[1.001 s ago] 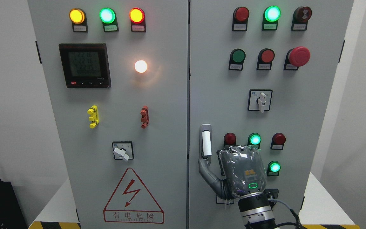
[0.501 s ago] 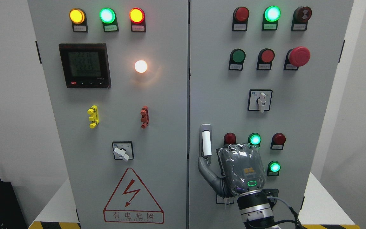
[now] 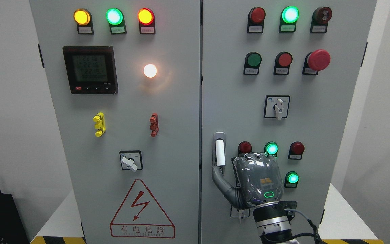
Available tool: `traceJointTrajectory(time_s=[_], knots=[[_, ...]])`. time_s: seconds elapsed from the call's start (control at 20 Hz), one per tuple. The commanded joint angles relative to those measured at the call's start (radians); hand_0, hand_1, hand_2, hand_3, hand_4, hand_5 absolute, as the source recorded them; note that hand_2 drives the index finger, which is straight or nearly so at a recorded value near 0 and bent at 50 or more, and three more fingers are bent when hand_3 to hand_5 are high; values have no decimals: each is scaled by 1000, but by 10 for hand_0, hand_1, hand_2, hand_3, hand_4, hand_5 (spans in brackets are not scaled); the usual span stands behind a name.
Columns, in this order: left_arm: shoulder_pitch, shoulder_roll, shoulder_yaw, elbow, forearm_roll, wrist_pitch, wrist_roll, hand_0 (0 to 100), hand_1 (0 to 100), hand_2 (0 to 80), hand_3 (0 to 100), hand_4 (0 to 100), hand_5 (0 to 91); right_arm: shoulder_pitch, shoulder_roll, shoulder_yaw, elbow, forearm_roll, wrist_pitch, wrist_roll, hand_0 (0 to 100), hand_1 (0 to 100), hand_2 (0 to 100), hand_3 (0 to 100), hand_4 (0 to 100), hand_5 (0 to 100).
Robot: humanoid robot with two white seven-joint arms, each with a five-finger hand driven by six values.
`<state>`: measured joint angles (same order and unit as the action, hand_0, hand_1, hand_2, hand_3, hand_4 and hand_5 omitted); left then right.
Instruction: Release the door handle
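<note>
Fronting white walls, grey cabinet (image 3: 168, 135)

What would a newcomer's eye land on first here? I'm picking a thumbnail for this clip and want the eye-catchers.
Probably the glowing lamps: the amber, green and red row at the top of the left door, with a bright white lamp below. Next, the red mushroom button at upper right. Low on the right door, the right hand reaches a finger to the foot of the white door handle.

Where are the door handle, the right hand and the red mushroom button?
door handle (image 3: 220, 153): head view, on its white grip.
right hand (image 3: 257, 181): head view, on its back.
red mushroom button (image 3: 319, 60): head view, on its cap.
</note>
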<state>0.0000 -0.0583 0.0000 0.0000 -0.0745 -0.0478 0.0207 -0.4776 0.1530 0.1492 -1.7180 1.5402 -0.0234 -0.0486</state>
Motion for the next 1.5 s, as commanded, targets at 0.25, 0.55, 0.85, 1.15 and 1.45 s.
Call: traceJointTrajectory(time_s=[0.25,0.55,0.85,1.15,1.45], knots=[[-3,0,2,9,1,0,-1,120,389,0,0,0,0,-1,0,3,5,1,0,0,410,0,1000,1000,1000,961],[-3,0,2,11,-1,0,-1,120,389,0,0,0,0,-4,0,7,5,1,0,1,410,0,1000,1000,1000,961],[-3,0,2,9,-1,0,-1,120,389,0,0,0,0,-7,0,9,5,1,0,1,413,0,1000,1000,1000,961],[-3,0,2,9,1,0,-1,120,389,0,0,0,0,-7,0,12,5,1,0,1,415,0,1000,1000,1000,960],[-2,0,2,9,-1,0,-1,120,389,0,0,0,0,-7,2,13,5,1,0,1,418,0,1000,1000,1000,960]])
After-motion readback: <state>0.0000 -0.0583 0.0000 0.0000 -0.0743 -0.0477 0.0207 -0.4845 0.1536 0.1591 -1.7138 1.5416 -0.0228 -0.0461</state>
